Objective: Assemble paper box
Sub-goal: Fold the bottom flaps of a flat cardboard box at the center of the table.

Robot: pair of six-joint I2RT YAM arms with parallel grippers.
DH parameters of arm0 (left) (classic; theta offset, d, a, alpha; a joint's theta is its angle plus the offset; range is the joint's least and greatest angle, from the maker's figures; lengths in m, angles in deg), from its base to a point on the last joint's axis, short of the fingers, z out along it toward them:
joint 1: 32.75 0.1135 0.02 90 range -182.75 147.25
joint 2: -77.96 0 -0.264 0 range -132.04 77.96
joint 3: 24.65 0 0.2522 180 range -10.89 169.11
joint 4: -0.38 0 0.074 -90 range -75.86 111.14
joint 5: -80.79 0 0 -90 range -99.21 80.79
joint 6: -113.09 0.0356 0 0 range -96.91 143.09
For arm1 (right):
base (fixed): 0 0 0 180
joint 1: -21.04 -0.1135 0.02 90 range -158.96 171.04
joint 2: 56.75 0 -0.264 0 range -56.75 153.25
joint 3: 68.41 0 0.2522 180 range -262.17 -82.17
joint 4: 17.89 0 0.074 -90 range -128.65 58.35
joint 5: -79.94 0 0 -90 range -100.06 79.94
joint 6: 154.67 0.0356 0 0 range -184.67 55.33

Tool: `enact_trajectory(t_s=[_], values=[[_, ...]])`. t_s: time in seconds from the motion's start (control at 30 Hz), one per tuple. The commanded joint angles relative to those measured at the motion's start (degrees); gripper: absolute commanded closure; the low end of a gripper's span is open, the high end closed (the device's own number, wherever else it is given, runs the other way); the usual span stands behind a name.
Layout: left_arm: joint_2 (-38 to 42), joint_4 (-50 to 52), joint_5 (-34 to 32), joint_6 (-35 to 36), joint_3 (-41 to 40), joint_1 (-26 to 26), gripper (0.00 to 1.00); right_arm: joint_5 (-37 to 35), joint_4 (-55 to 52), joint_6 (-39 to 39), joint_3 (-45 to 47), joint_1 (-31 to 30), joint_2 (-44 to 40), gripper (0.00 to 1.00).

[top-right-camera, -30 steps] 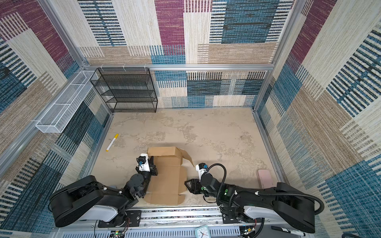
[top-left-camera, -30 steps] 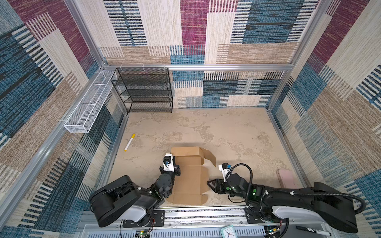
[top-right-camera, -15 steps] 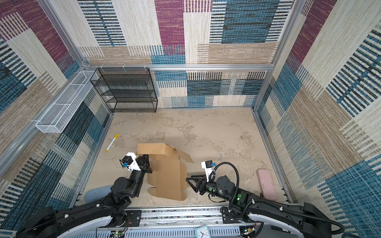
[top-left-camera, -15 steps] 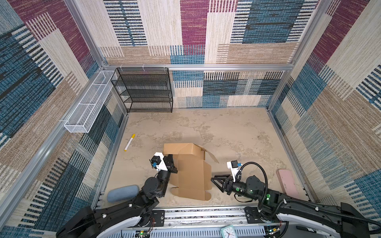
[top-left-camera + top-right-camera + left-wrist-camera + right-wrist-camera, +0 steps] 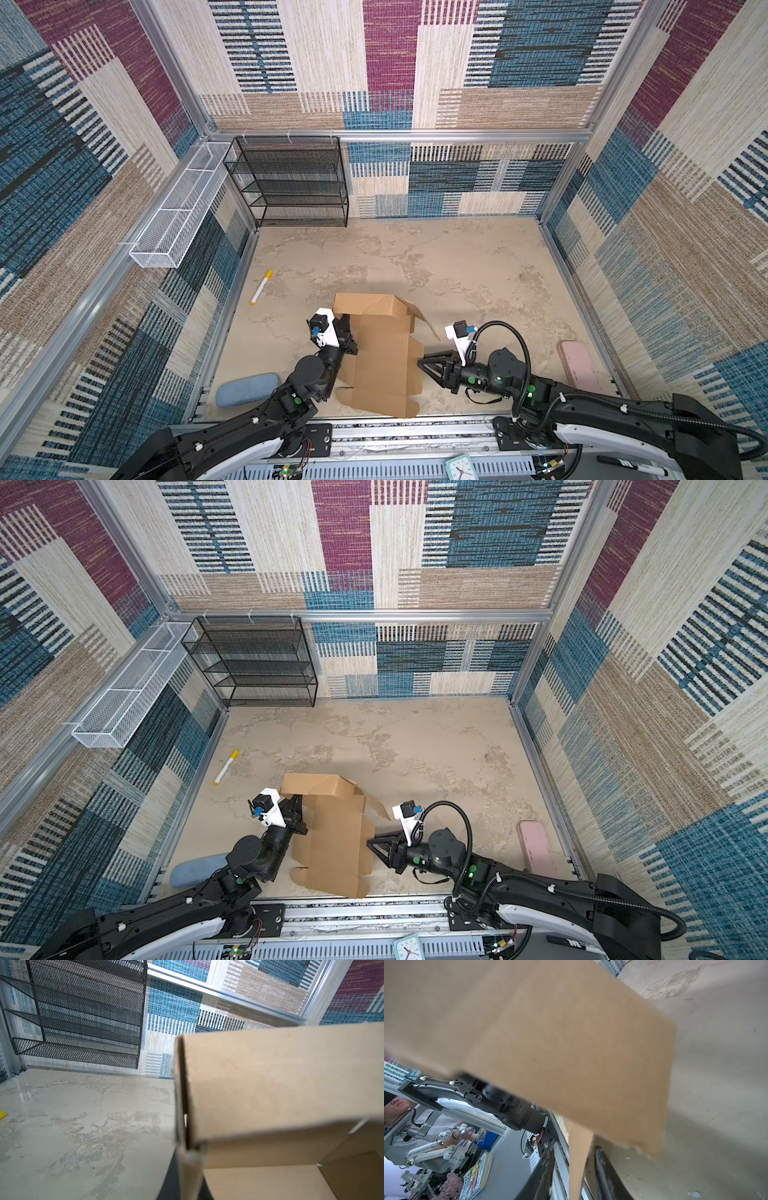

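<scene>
Top views: plain brown paper box (image 5: 382,357) half-folded on table (image 5: 457,270) near its front edge. My left gripper (image 5: 348,326) is at its left side, right gripper (image 5: 420,364) at its right. Left wrist: clenched on the side wall. Right wrist: fingers (image 5: 544,1167) parted, straddling a flap, not clamped.

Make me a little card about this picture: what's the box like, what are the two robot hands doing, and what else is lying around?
Box: brown cardboard, partly folded, far flaps raised
Left gripper: shut on the box's left edge
Right gripper: open, jaws either side of the box's right edge
On the table: yellow marker, blue case, pink case
Back corner: black wire shelf
</scene>
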Motion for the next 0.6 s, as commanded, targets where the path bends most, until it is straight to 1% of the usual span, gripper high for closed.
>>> enact_trajectory(t_s=[0.0,0.13,0.23,0.43,0.57], values=[[1.8,0.1,0.3,-1.1,0.6,0.0,1.0,1.0,4.1,0.7,1.1,0.1,0.8,0.67],[3.9,1.4,0.4,-2.4,0.1,0.0,1.0,2.0,8.0,1.3,2.3,0.1,2.5,0.67],[5.3,2.2,0.5,-3.3,-0.1,0.0,1.0,4.5,12.2,1.1,2.4,0.1,3.7,0.7],[8.7,4.5,2.2,-4.2,0.1,0.0,1.0,9.3,17.8,-0.2,2.7,0.3,4.1,0.8],[9.2,4.1,4.0,-4.9,-0.2,0.0,1.0,12.6,21.2,-0.1,3.1,0.6,5.8,0.85]])
